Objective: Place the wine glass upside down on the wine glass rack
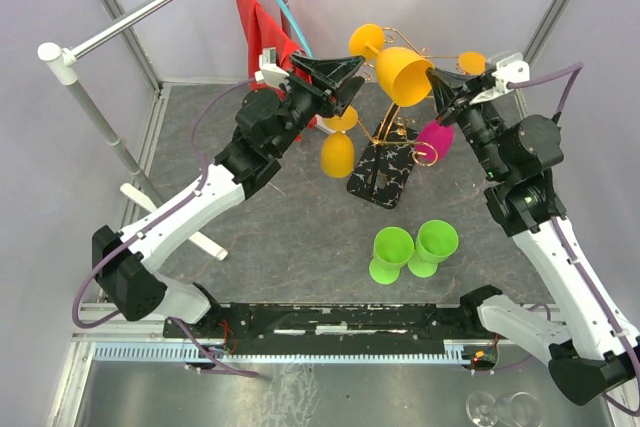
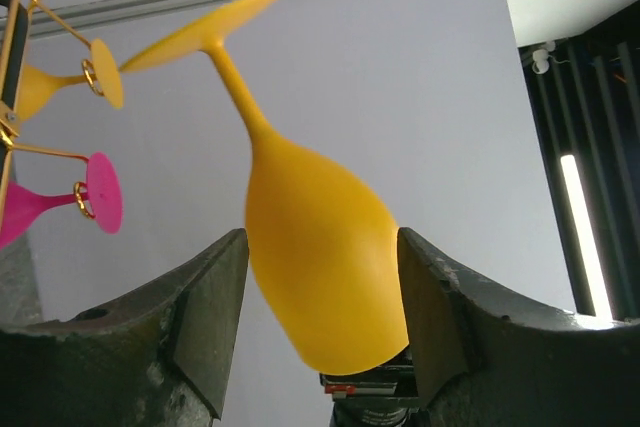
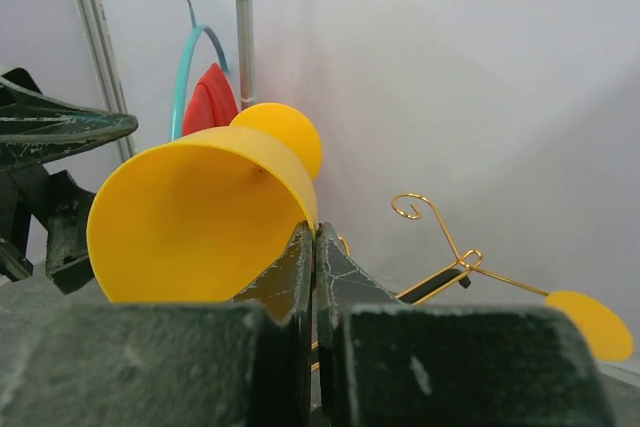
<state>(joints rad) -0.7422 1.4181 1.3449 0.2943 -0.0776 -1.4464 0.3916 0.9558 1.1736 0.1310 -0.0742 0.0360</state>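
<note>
Right gripper (image 3: 315, 232) jaws pressed together, pinching yellow wine glass (image 1: 403, 75) rim near wine glass rack (image 1: 385, 175). Left gripper (image 2: 322, 237) jaws flank inverted yellow glass (image 2: 320, 277); contact unclear.

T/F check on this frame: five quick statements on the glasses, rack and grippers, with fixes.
1. Both green glasses hang on the wine glass rack. False: they stand on the table near its black base.
2. The right gripper is shut at the rim of a yellow wine glass. True.
3. A magenta glass hangs on the rack. True.
4. The red cloth lies on the table. False: it hangs on a blue hanger.
5. The left gripper is shut. False: its fingers stand apart beside the yellow glass the right gripper holds.
</note>
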